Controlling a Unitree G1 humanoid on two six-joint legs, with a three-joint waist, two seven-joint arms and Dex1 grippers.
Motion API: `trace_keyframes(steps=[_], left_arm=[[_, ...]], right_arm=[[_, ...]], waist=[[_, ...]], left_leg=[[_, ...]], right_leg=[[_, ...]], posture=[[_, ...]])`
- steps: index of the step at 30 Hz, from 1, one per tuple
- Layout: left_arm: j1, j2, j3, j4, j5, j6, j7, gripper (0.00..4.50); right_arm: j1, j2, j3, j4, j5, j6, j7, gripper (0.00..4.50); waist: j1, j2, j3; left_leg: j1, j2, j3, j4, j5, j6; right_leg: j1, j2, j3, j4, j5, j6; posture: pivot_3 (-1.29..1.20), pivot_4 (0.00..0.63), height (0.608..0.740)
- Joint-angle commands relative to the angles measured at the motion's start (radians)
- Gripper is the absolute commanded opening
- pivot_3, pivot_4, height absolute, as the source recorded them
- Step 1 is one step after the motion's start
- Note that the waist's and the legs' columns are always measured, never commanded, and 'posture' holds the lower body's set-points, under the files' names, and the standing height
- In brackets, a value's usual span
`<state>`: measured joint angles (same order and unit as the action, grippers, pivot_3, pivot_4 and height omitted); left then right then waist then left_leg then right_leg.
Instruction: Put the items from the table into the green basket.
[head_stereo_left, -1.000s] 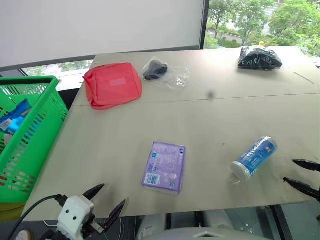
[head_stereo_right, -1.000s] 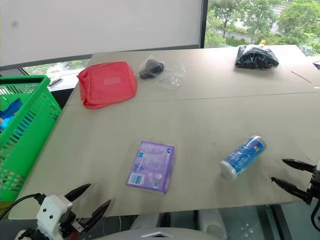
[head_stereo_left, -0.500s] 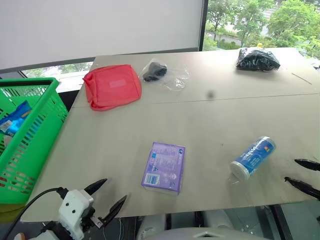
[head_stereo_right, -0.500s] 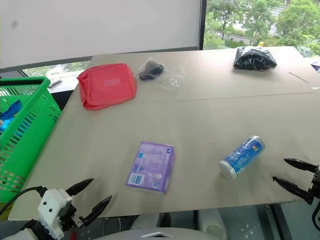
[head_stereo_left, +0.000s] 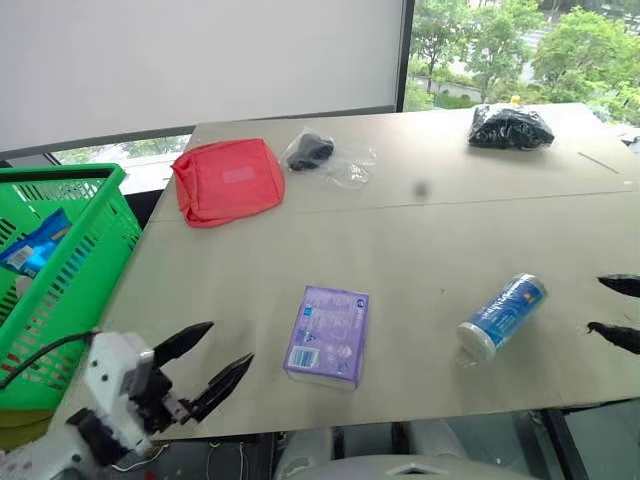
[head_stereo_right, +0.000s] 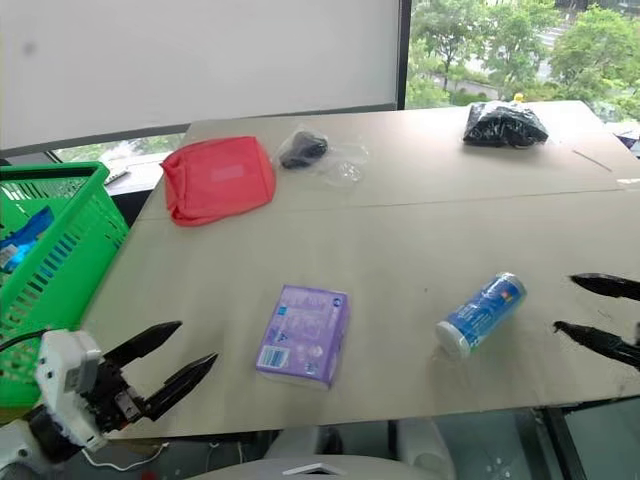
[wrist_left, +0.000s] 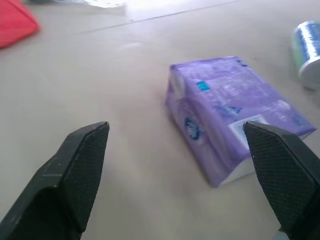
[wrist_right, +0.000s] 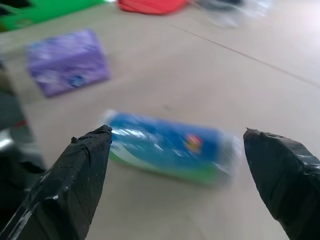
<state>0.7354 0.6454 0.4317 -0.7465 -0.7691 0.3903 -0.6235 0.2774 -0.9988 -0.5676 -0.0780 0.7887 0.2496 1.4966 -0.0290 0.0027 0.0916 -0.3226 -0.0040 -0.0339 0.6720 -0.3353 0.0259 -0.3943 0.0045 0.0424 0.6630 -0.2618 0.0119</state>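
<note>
Lining up the first grabs — my left gripper (head_stereo_left: 200, 364), jaws spread and empty, faces the purple packet (head_stereo_left: 328, 335) at its three o'clock; my right gripper (head_stereo_right: 590, 314), likewise wide, faces the blue bottle (head_stereo_right: 480, 315). Next: reach, clamp, carry to the green basket (head_stereo_left: 70, 290) at nine o'clock.

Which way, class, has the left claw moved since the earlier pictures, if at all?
Yes. Against the unmoved purple packet, the left claw has come forward over the table's near edge; its open tips now sit level with the packet.
</note>
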Motion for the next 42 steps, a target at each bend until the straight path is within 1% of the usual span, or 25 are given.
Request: trace_keyframes(steps=[1,3,4,7,11,14,15,17,18,20,23,24,25,26,27,29,32,34,36,38,41,42], left_arm=[[-0.133,-0.009,-0.138,-0.037,0.033,0.132,0.151,4.43],[-0.233,-0.045,-0.216,-0.038,0.031,0.203,0.238,4.43],[-0.281,-0.066,-0.248,-0.029,0.053,0.232,0.288,4.43],[-0.372,-0.134,-0.3,-0.015,0.045,0.313,0.39,4.43],[-0.418,-0.193,-0.354,-0.019,0.007,0.423,0.47,4.43],[-0.396,-0.169,-0.416,-0.05,0.008,0.552,0.514,4.43],[-0.383,-0.182,-0.417,-0.056,-0.01,0.584,0.538,4.43],[-0.377,-0.212,-0.395,-0.06,-0.043,0.634,0.586,3.9],[-0.379,-0.211,-0.391,-0.062,-0.039,0.647,0.596,3.75],[-0.382,-0.213,-0.386,-0.061,-0.04,0.661,0.607,2.73],[-0.385,-0.23,-0.379,-0.057,-0.053,0.665,0.62,1.43],[-0.389,-0.239,-0.376,-0.056,-0.056,0.66,0.623,1.09],[-0.392,-0.247,-0.374,-0.055,-0.057,0.656,0.626,0.6],[-0.397,-0.256,-0.367,-0.052,-0.057,0.65,0.63,0.31],[-0.402,-0.262,-0.361,-0.051,-0.054,0.645,0.633,0.12],[-0.421,-0.258,-0.346,-0.051,-0.006,0.595,0.63,0.11],[-0.477,-0.288,-0.265,-0.038,0.032,0.506,0.66,0.11],[-0.56,-0.295,-0.141,-0.009,0.028,0.441,0.684,0.11],[-0.677,-0.257,-0.001,0.049,0.035,0.401,0.72,0.11],[-0.766,-0.216,0.085,0.102,0.045,0.385,0.735,0.11],[-0.905,-0.097,0.218,0.222,0.104,0.383,0.785,0.11],[-0.94,-0.048,0.255,0.261,0.138,0.381,0.801,0.11]], right_arm=[[-0.028,0.031,0.065,-0.188,0.045,0.031,-0.014,4.5],[-0.053,0.046,0.107,-0.266,0.044,0.025,-0.015,4.5],[-0.068,0.052,0.123,-0.295,0.048,0.026,-0.019,4.5],[-0.101,0.063,0.15,-0.356,0.062,0.04,-0.035,4.5],[-0.121,0.067,0.151,-0.353,0.06,0.037,-0.029,4.5],[-0.106,0.069,0.144,-0.345,0.037,0.011,-0.006,4.5],[-0.101,0.069,0.141,-0.342,0.034,0.008,-0.003,4.5],[-0.099,0.071,0.136,-0.339,0.037,0.01,-0.005,4.5],[-0.097,0.072,0.135,-0.339,0.038,0.011,-0.006,4.5],[-0.096,0.072,0.135,-0.339,0.038,0.01,-0.004,4.5],[-0.098,0.073,0.137,-0.341,0.039,0.011,-0.006,4.5],[-0.103,0.074,0.139,-0.34,0.042,0.014,-0.009,4.5],[-0.108,0.074,0.14,-0.339,0.045,0.016,-0.012,4.5],[-0.114,0.075,0.143,-0.336,0.046,0.019,-0.015,4.5],[-0.118,0.075,0.146,-0.334,0.047,0.02,-0.016,4.5],[-0.13,0.079,0.157,-0.329,0.044,0.02,-0.019,4.5],[-0.167,0.098,0.174,-0.335,0.072,0.049,-0.058,4.5],[-0.224,0.118,0.195,-0.35,0.117,0.096,-0.119,4.5],[-0.297,0.147,0.224,-0.361,0.164,0.142,-0.188,4.5],[-0.35,0.172,0.244,-0.361,0.18,0.164,-0.229,4.5],[-0.435,0.222,0.276,-0.356,0.209,0.196,-0.304,4.5],[-0.457,0.238,0.286,-0.356,0.214,0.205,-0.322,4.5]], waist=[[-0.004,0.0,-0.006],[-0.01,-0.002,-0.009],[-0.011,-0.003,-0.011],[-0.013,-0.007,-0.016],[-0.013,-0.01,-0.019],[-0.011,-0.008,-0.021],[-0.011,-0.007,-0.023],[-0.012,-0.004,-0.028],[-0.012,-0.004,-0.03],[-0.012,-0.002,-0.035],[-0.013,0.0,-0.036],[-0.013,0.0,-0.036],[-0.013,0.0,-0.036],[-0.013,0.0,-0.036],[-0.013,-0.001,-0.036],[-0.013,-0.001,-0.036],[-0.012,-0.002,-0.035],[-0.012,-0.003,-0.034],[-0.011,-0.005,-0.032],[-0.009,-0.009,-0.03],[-0.005,-0.011,-0.031],[-0.003,-0.013,-0.033]], left_leg=[[0.0,0.0,0.0,0.0,0.0,0.0],[-0.001,0.0,0.0,0.0,0.0,0.0],[-0.001,0.0,0.0,0.001,0.0,0.0],[-0.002,-0.002,0.0,0.002,0.0,0.0],[-0.002,-0.002,0.0,0.002,0.0,-0.001],[-0.002,-0.003,-0.001,0.002,0.0,0.0],[-0.002,-0.003,-0.001,0.002,0.0,0.0],[-0.002,-0.003,-0.001,0.002,0.0,0.0],[-0.002,-0.003,0.0,0.002,0.0,0.0],[-0.001,-0.003,0.0,0.002,0.0,0.0],[0.002,-0.003,0.0,0.001,0.0,0.0],[0.004,-0.003,0.0,0.001,0.0,0.0],[0.009,-0.003,0.001,0.001,0.0,0.0],[0.013,-0.003,0.001,0.0,0.0,0.0],[0.016,-0.003,0.001,-0.001,0.0,0.0],[0.016,-0.003,0.001,0.0,0.0,0.0],[0.016,-0.004,0.001,0.0,0.0,0.0],[0.015,-0.003,0.0,0.0,0.0,-0.001],[0.015,-0.003,0.0,0.0,0.001,-0.002],[0.014,-0.001,-0.003,0.0,0.002,-0.003],[0.013,-0.002,-0.003,-0.001,0.002,-0.004],[0.013,-0.003,-0.003,-0.001,0.003,-0.005]], right_leg=[[0.0,0.0,0.0,0.0,0.0,0.0],[0.0,-0.001,0.0,0.0,0.001,0.0],[0.0,-0.001,0.001,0.0,0.003,-0.002],[0.0,-0.004,0.001,0.0,0.005,-0.002],[-0.001,-0.005,0.001,-0.001,0.005,-0.002],[-0.001,-0.005,0.0,-0.001,0.005,-0.002],[-0.001,-0.005,0.0,0.0,0.005,-0.003],[0.0,-0.005,0.0,-0.001,0.004,-0.002],[0.0,-0.005,0.001,-0.001,0.004,-0.002],[0.0,-0.005,0.001,-0.001,0.004,-0.002],[0.002,-0.004,0.001,0.0,0.004,-0.002],[0.004,-0.003,0.002,0.0,0.004,-0.002],[0.009,-0.003,0.002,0.0,0.002,0.0],[0.014,-0.003,0.002,-0.001,0.001,0.0],[0.016,-0.003,0.002,-0.002,0.0,-0.001],[0.016,-0.003,0.002,-0.002,-0.001,-0.001],[0.016,-0.003,0.002,-0.002,0.0,-0.001],[0.016,-0.002,0.002,-0.001,0.001,0.001],[0.015,-0.001,0.002,0.0,0.002,-0.002],[0.015,0.001,0.0,0.0,0.004,-0.004],[0.013,-0.001,0.0,-0.002,0.004,-0.004],[0.01,-0.003,0.0,-0.002,0.004,-0.004]], posture=[[-0.12,0.036,0.74],[-0.13,0.034,0.74],[-0.13,0.035,0.74],[-0.13,0.032,0.74],[-0.13,0.03,0.74],[-0.13,0.03,0.74],[-0.13,0.031,0.74],[-0.13,0.031,0.74],[-0.13,0.031,0.74],[-0.13,0.032,0.74],[-0.12,0.032,0.74],[-0.12,0.032,0.74],[-0.11,0.032,0.74],[-0.11,0.032,0.74],[-0.11,0.032,0.74],[-0.1,0.033,0.74],[-0.08,0.034,0.74],[-0.06,0.034,0.74],[-0.05,0.032,0.74],[-0.03,0.028,0.74],[-0.01,0.023,0.74],[-0.01,0.018,0.74]])
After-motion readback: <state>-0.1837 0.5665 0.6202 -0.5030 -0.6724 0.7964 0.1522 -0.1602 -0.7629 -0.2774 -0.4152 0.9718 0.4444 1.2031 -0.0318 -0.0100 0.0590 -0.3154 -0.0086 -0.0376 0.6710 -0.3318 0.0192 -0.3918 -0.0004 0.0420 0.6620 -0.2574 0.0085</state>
